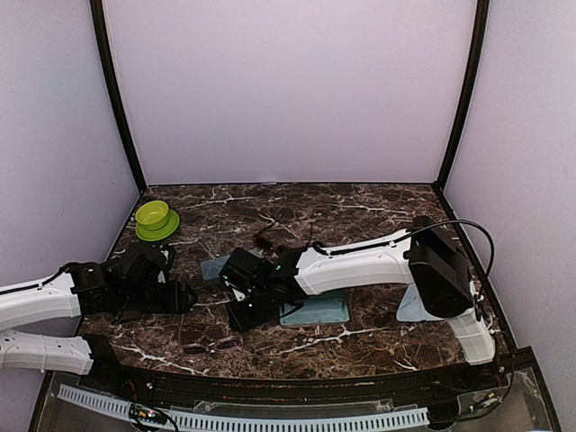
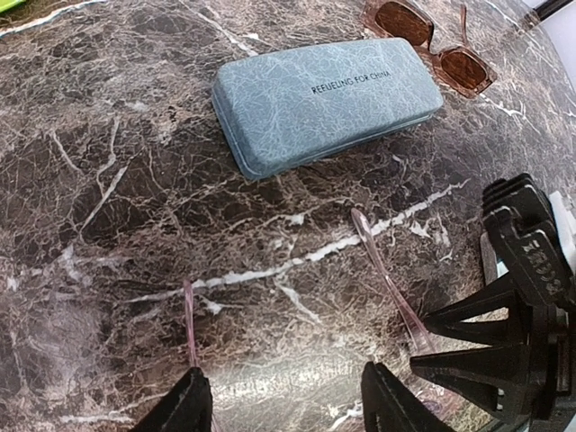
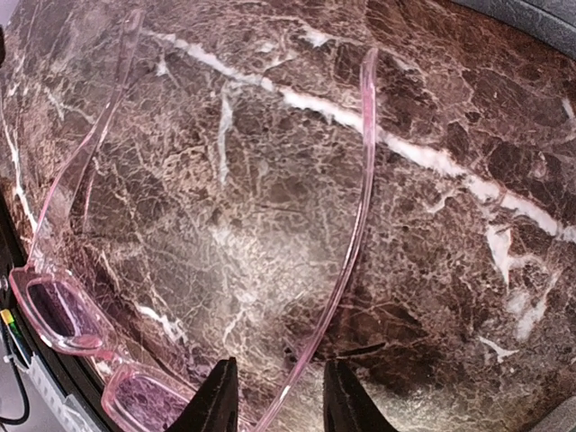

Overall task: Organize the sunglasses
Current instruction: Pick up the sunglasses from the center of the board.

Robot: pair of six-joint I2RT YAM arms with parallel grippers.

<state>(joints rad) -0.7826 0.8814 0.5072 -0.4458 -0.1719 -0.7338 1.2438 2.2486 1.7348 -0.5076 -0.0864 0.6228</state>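
Leftmost, the left gripper (image 2: pixel 283 389) hovers half open and empty over the table (image 2: pixel 90 180), above the purple-tinted sunglasses (image 3: pixel 63 310) lying near its front edge. The right gripper (image 3: pixel 279 378) stands narrowly parted astride one of their temple arms, not visibly pinching it. Farther right, the reddish-brown sunglasses (image 2: pixel 432 45) lie near the blue-grey case (image 2: pixel 324 103).

The blue-grey case (image 2: pixel 328 103) bears the printed words "REFUELING FOR CHINA".
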